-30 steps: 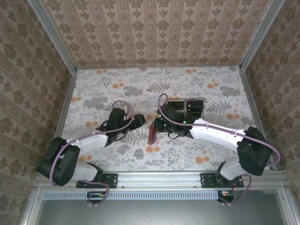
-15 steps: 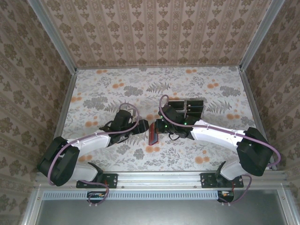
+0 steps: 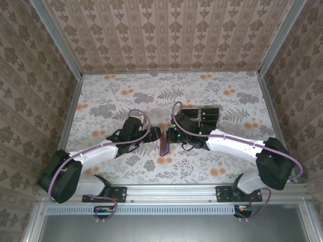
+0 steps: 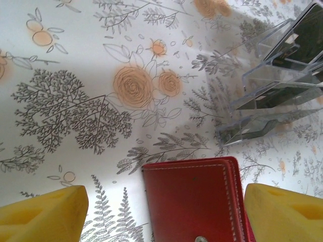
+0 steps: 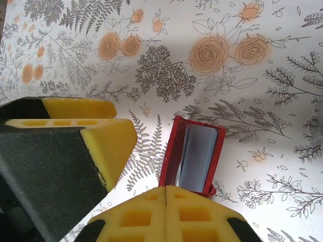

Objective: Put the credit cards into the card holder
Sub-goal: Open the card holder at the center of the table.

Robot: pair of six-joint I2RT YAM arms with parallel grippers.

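The card holder [image 3: 164,146], a red wallet, is held above the floral table between both grippers. In the right wrist view the card holder [image 5: 194,156] gapes slightly open and shows a grey-blue inside. My right gripper [image 5: 166,189] is shut, its tips pinching the near end of the wallet's left flap. My left gripper [image 4: 161,214] is open, with the wallet's red snap face [image 4: 194,201] between its yellow fingers [image 4: 43,214], closer to the right one. The black credit cards [image 4: 308,30] stand in a clear tray [image 3: 202,115] behind the right gripper [image 3: 172,137].
The clear divided tray [image 4: 262,96] lies just beyond the wallet, to the right in the left wrist view. The left gripper's fingers [image 5: 101,136] sit close to the wallet's left side. Patterned walls enclose the table, and bare tabletop stretches to the far left.
My left gripper has moved right toward the wallet, and its jaws have opened wider. The right gripper and the wallet have stayed in place.
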